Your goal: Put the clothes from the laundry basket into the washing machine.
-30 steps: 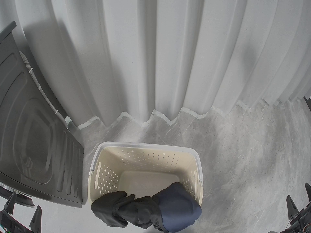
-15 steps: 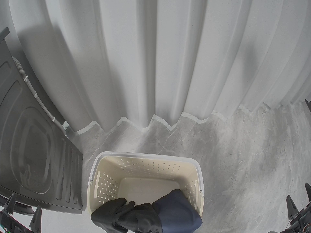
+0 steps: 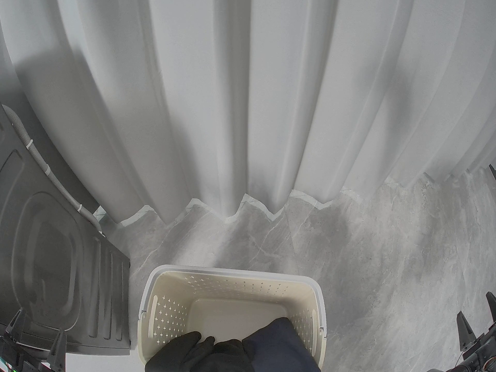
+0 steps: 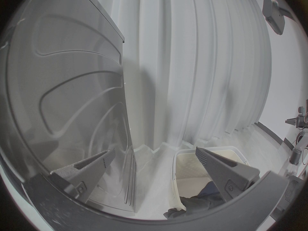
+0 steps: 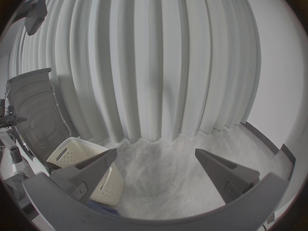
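Note:
A cream laundry basket (image 3: 230,274) stands on the floor in the head view, at the bottom centre. A dark black and navy garment (image 3: 243,351) hangs over its near rim; the inside looks bare otherwise. The grey washing machine (image 3: 46,264) shows its side panel at the left. My left gripper (image 3: 41,322) is open and empty, low beside the machine. My right gripper (image 3: 475,307) is open and empty, well right of the basket. The left wrist view has the left gripper (image 4: 155,154), basket (image 4: 179,164), garment (image 4: 199,201) and machine (image 4: 64,97). The right wrist view has the right gripper (image 5: 155,154) and basket (image 5: 73,149).
White pleated curtains (image 3: 248,89) hang behind the basket down to the grey marble floor (image 3: 392,254). A ribbed hose (image 3: 46,169) runs along the machine's back edge. Open floor lies right of the basket.
The head camera has moved: basket, machine and curtain hem sit lower in the picture and the garment is partly cut off. Both grippers keep their places in view, still open.

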You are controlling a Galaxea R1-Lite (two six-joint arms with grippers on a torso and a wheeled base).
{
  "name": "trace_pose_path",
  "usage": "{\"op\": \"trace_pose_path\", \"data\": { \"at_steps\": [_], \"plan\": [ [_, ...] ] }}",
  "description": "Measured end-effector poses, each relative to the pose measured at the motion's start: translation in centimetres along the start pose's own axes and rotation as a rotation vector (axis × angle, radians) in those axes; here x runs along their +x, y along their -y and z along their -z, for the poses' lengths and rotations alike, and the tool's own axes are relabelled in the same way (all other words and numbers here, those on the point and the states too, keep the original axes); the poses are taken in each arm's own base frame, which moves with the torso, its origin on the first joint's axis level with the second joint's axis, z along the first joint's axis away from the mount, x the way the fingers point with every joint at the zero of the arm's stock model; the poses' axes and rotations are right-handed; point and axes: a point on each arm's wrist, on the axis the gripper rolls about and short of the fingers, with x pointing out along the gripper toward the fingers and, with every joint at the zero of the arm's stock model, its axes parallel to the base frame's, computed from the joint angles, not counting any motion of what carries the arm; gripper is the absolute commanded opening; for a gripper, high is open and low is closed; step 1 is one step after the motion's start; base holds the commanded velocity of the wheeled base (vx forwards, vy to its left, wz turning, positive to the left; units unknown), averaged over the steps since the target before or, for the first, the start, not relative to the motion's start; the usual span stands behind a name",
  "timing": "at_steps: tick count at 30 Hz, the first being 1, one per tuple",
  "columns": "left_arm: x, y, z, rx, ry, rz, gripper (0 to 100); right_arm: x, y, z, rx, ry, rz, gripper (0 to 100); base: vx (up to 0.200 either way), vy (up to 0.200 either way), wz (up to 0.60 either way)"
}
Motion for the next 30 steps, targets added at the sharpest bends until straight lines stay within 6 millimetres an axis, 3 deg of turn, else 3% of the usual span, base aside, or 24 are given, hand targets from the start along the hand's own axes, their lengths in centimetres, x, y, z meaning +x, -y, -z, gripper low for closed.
{"op": "trace_pose_path", "data": {
  "at_steps": [27,30],
  "plan": [
    [0.00,0.00,0.00,0.000,0.000,0.000,100,0.00,0.00,0.00,0.001,0.000,0.001,100,0.000,0.000,0.00],
    [0.00,0.00,0.00,0.001,0.000,0.000,100,0.00,0.00,0.00,0.001,0.000,0.002,100,-0.200,0.000,0.00]
  ]
}}
